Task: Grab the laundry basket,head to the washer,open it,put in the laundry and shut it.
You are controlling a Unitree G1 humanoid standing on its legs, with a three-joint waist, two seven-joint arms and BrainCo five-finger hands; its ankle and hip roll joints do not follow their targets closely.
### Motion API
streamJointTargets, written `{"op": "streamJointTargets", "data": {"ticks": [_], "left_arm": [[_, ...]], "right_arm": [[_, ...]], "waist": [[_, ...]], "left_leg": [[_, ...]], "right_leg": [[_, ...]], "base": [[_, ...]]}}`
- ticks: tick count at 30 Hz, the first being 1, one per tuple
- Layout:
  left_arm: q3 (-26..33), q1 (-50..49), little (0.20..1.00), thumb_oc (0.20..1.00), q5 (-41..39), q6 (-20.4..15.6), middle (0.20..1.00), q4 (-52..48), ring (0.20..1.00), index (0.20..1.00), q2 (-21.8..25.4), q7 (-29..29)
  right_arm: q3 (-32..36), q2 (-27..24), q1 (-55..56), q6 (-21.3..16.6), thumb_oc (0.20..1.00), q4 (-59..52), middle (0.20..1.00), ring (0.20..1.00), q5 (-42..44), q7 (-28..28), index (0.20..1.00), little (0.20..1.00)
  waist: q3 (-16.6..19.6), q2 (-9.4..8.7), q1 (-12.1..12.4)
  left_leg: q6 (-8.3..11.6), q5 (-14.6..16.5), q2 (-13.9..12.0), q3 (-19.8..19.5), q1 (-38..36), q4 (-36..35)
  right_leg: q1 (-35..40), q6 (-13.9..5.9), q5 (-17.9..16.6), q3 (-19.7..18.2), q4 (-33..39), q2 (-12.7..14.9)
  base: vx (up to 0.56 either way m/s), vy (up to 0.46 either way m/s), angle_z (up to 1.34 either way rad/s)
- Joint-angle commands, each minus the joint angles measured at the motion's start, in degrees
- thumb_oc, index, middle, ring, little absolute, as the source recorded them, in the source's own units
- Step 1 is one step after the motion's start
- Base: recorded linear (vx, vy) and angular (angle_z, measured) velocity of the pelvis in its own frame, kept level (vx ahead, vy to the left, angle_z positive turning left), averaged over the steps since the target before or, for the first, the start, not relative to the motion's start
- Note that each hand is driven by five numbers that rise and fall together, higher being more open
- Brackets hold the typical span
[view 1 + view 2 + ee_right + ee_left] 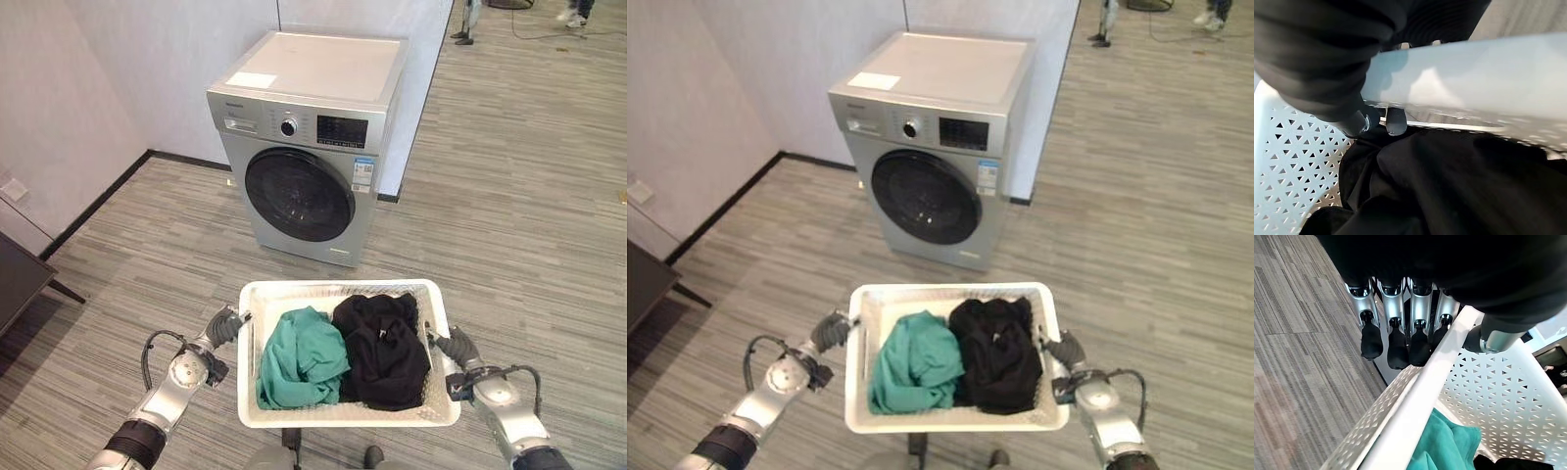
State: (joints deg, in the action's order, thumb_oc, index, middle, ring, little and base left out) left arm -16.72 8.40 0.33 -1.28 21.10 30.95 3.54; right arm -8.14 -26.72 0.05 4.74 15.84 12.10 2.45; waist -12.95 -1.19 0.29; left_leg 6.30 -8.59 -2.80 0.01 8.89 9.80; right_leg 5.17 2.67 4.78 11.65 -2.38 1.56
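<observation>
Basket (257, 294): white, perforated walls, held above the floor (509, 196) between the two arms, directly in front of the washer (304, 147) and apart from it.

Contents: teal garment (302, 357) on the robot's left side of the basket; black garment (382, 348) on the right side, touching the teal one. Both lie bunched below the rim.

Left robot hand (225, 326): at the basket's left rim. In the left wrist view its fingers (1396, 340) run down the outer wall, curled, with the thumb (1493, 335) over the rim on the inner side, so the rim is pinched between them.

Right robot hand (453, 345): at the basket's right rim. In the right wrist view the thumb tip (1396, 122) sits inside the basket, just under the rim and above the black garment; the fingers are hidden behind the rim, so I cannot tell how they are set.

Washer: silver front-loader, round dark door (299, 194) closed, control panel and dial above it, standing against a pale wall (147, 69).

Dark furniture edge (20, 279): at far left on the floor.
</observation>
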Motion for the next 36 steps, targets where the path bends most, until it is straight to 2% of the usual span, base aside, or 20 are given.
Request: {"op": "streamJointTargets", "data": {"ticks": [1, 4, 5, 6, 7, 10, 12, 14, 16, 17, 18, 19, 20, 21, 22, 23, 26, 31, 34, 36], "left_arm": [[12.6, 6.0, 0.200, 0.200, -4.0, 0.3, 0.200, 4.9, 0.200, 0.200, 5.9, 8.6], [12.6, 6.0, 0.200, 0.200, -4.0, 0.3, 0.200, 4.9, 0.200, 0.200, 5.9, 8.6], [15.3, 6.0, 0.200, 0.200, -5.8, -0.5, 0.200, 1.2, 0.200, 0.200, 7.4, 10.2], [15.3, 6.0, 0.200, 0.200, -5.8, -0.5, 0.200, 1.2, 0.200, 0.200, 7.4, 10.2], [15.0, 8.0, 0.200, 0.200, -5.4, -1.0, 0.200, 0.3, 0.200, 0.200, 8.7, 11.0], [14.1, 9.1, 0.200, 0.200, -4.3, -1.1, 0.200, -0.2, 0.200, 0.200, 8.9, 11.3], [13.4, 9.4, 0.200, 0.200, -4.0, -1.1, 0.200, -0.6, 0.200, 0.200, 9.4, 11.0], [13.3, 9.1, 0.200, 0.200, -3.8, -0.8, 0.200, -0.2, 0.200, 0.200, 10.3, 10.7], [13.2, 9.4, 0.200, 0.200, -3.5, -0.4, 0.200, -0.3, 0.200, 0.200, 11.4, 10.3], [13.2, 9.1, 0.200, 0.200, -3.1, 0.3, 0.200, -0.6, 0.200, 0.200, 12.2, 10.1], [13.3, 9.0, 0.200, 0.200, -3.1, 0.4, 0.200, -0.6, 0.200, 0.200, 12.2, 10.1], [13.5, 8.8, 0.200, 0.200, -2.7, 0.7, 0.200, -0.8, 0.200, 0.200, 12.5, 10.1], [14.6, 8.6, 0.200, 0.200, -2.4, 0.8, 0.200, -1.5, 0.200, 0.200, 13.1, 10.3], [14.7, 8.6, 0.200, 0.200, -2.4, 0.8, 0.200, -1.6, 0.200, 0.200, 13.1, 10.3], [15.5, 8.2, 0.200, 0.200, -1.6, 0.9, 0.200, -3.2, 0.200, 0.200, 12.8, 10.1], [15.5, 8.1, 0.200, 0.200, -1.5, 0.9, 0.200, -3.3, 0.200, 0.200, 12.7, 10.1], [15.9, 8.5, 0.200, 0.200, -1.1, 0.6, 0.200, -3.4, 0.200, 0.200, 12.1, 10.6], [16.9, 9.8, 0.200, 0.200, -1.1, 0.3, 0.200, -2.2, 0.200, 0.200, 11.1, 11.7], [16.8, 10.8, 0.200, 0.200, -0.9, 0.2, 0.200, -1.3, 0.200, 0.200, 11.1, 12.1], [15.6, 12.4, 0.200, 0.200, -0.6, 0.3, 0.200, -0.8, 0.200, 0.200, 10.8, 12.0]], "right_arm": [[10.5, -9.6, -0.2, -4.6, 0.200, -2.2, 0.200, 0.200, 0.3, 3.5, 0.200, 0.200], [10.5, -9.6, -0.2, -4.6, 0.200, -2.2, 0.200, 0.200, 0.3, 3.5, 0.200, 0.200], [11.9, -11.5, -1.7, -5.1, 0.200, -5.6, 0.200, 0.200, 0.0, 4.2, 0.200, 0.200], [11.9, -11.4, -1.8, -5.1, 0.200, -5.6, 0.200, 0.200, 0.0, 4.2, 0.200, 0.200], [12.3, -11.4, -2.4, -5.6, 0.200, -6.3, 0.200, 0.200, -0.3, 4.7, 0.200, 0.200], [12.5, -11.1, -2.5, -5.5, 0.200, -6.8, 0.200, 0.200, -1.0, 4.7, 0.200, 0.200], [12.6, -10.8, -2.8, -5.2, 0.200, -7.1, 0.200, 0.200, -1.7, 4.3, 0.200, 0.200], [12.0, -10.0, -3.5, -5.0, 0.200, -6.5, 0.200, 0.200, -2.2, 3.8, 0.200, 0.200], [11.0, -8.8, -4.5, -4.5, 0.200, -6.1, 0.200, 0.200, -2.8, 3.4, 0.200, 0.200], [10.3, -7.7, -4.8, -4.0, 0.200, -6.1, 0.200, 0.200, -3.4, 3.2, 0.200, 0.200], [10.3, -7.6, -4.8, -4.0, 0.200, -6.2, 0.200, 0.200, -3.4, 3.2, 0.200, 0.200], [10.1, -7.2, -4.9, -4.0, 0.200, -6.3, 0.200, 0.200, -3.5, 3.0, 0.200, 0.200], [10.2, -6.6, -4.9, -3.9, 0.200, -6.7, 0.200, 0.200, -3.9, 2.9, 0.200, 0.200], [10.2, -6.6, -4.9, -3.8, 0.200, -6.7, 0.200, 0.200, -4.0, 2.9, 0.200, 0.200], [10.8, -6.9, -4.4, -3.4, 0.200, -7.8, 0.200, 0.200, -4.6, 2.1, 0.200, 0.200], [10.8, -7.0, -4.3, -3.3, 0.200, -7.9, 0.200, 0.200, -4.6, 2.0, 0.200, 0.200], [11.4, -8.0, -4.4, -3.7, 0.200, -8.3, 0.200, 0.200, -4.5, 2.2, 0.200, 0.200], [10.2, -8.5, -5.5, -4.0, 0.200, -6.5, 0.200, 0.200, -4.7, 2.3, 0.200, 0.200], [10.0, -8.1, -5.6, -4.0, 0.200, -6.5, 0.200, 0.200, -4.7, 2.2, 0.200, 0.200], [10.0, -8.1, -4.9, -4.2, 0.200, -6.9, 0.200, 0.200, -4.4, 2.2, 0.200, 0.200]], "waist": [[-0.6, 0.84, 1.1], [-0.5, 0.85, 1.1], [-0.7, -0.50, 2.7], [-0.6, -0.64, 2.7], [-0.8, -0.60, 3.1], [0.0, -0.21, 3.2], [0.8, 0.05, 3.3], [1.9, -0.15, 4.0], [2.2, 0.00, 3.9], [2.1, 0.16, 3.6], [2.1, 0.08, 3.7], [1.8, 0.43, 3.6], [1.9, 1.06, 4.0], [1.8, 1.03, 3.9], [2.1, 1.23, 2.9], [2.1, 1.37, 2.8], [2.0, 1.69, 1.5], [1.2, 0.83, -0.2], [1.1, 0.52, -0.6], [2.6, -0.01, -1.1]], "left_leg": [[-0.79, 7.0, -7.6, 0.6, 0.1, 16.8], [-0.79, 7.0, -7.6, 0.6, 0.1, 16.9], [0.30, 5.7, -8.8, -2.3, 2.5, -1.2], [0.33, 5.2, -8.8, -2.2, 2.1, -2.1], [1.06, 4.4, -8.2, -4.4, 3.1, -6.6], [1.13, 4.3, -6.8, -5.4, 2.9, -4.4], [0.08, 7.0, -4.8, -5.2, 2.1, -1.5], [-2.18, 9.4, -2.9, -3.9, 0.1, -0.8], [-4.32, 10.7, -1.5, -2.1, -2.5, -1.6], [-6.33, 11.3, -0.5, -0.7, -4.5, -2.9], [-6.39, 11.3, -0.4, -0.5, -4.5, -3.0], [-7.14, 11.7, -0.2, 0.2, -5.7, -3.6], [-7.67, 12.7, -0.1, 2.1, -8.3, -5.2], [-7.69, 12.6, 0.0, 2.1, -8.4, -5.4], [-8.02, 13.3, 0.6, 2.6, -10.3, -6.9], [-7.95, 13.3, 0.5, 2.6, -10.5, -7.1], [-7.95, 14.0, 1.3, 2.7, -13.1, -9.0], [-7.39, 16.4, 2.7, 3.5, -18.2, -10.5], [-7.04, 17.4, 2.9, 3.7, -19.3, -10.3], [-6.62, 19.2, 2.9, 3.8, -20.9, -10.0]], "right_leg": [[1.8, -4.54, -0.4, -0.3, 2.6, 1.1], [1.8, -4.54, -0.4, -0.3, 2.6, 1.0], [3.0, -6.02, 1.7, -1.6, 2.3, 1.9], [2.9, -6.00, 1.8, -1.6, 2.1, 2.0], [4.0, -6.79, 3.4, -2.3, 1.3, 2.8], [5.1, -7.72, 4.0, -3.0, 0.2, 4.6], [5.4, -8.74, 4.5, -3.9, -2.0, 7.2], [4.0, -10.17, 3.9, -5.3, -6.3, 9.9], [1.0, -10.88, -0.5, -6.4, -13.0, 12.0], [-2.4, -11.04, -5.9, -7.8, -19.7, 13.1], [-2.7, -11.09, -5.8, -8.1, -20.0, 13.1], [-4.2, -11.17, -7.9, -8.0, -22.7, 13.7], [-6.1, -11.54, -9.6, -2.9, -23.9, 17.0], [-5.9, -11.56, -9.6, -2.8, -23.8, 17.1], [-7.7, -11.09, -7.4, -1.3, -20.5, 15.2], [-7.5, -11.03, -7.4, -1.2, -20.3, 15.0], [-10.5, -11.08, -5.1, -1.3, -12.8, 10.1], [-15.1, -12.97, -10.5, 0.8, 1.3, 5.5], [-15.1, -13.36, -11.9, 2.5, 3.7, 5.2], [-13.0, -12.59, -12.2, 3.4, 4.2, 5.4]], "base": [[0.00, -0.016, 0.28], [0.10, 0.078, 0.12], [0.30, 0.229, 0.23], [0.51, 0.457, 0.13], [0.21, 0.224, 0.06], [0.27, 0.321, -0.25], [0.28, 0.394, -0.35], [0.29, 0.434, -0.35], [0.27, 0.451, -0.68], [0.17, 0.321, -0.54], [0.16, 0.317, -0.40], [0.16, 0.279, -0.28], [0.16, 0.276, -0.34], [0.26, 0.282, -0.51], [0.15, 0.101, -0.28], [0.21, 0.134, -0.14], [0.19, 0.065, 0.09], [0.24, 0.008, 0.07], [0.22, -0.051, -0.05], [0.31, -0.101, 0.14]]}}
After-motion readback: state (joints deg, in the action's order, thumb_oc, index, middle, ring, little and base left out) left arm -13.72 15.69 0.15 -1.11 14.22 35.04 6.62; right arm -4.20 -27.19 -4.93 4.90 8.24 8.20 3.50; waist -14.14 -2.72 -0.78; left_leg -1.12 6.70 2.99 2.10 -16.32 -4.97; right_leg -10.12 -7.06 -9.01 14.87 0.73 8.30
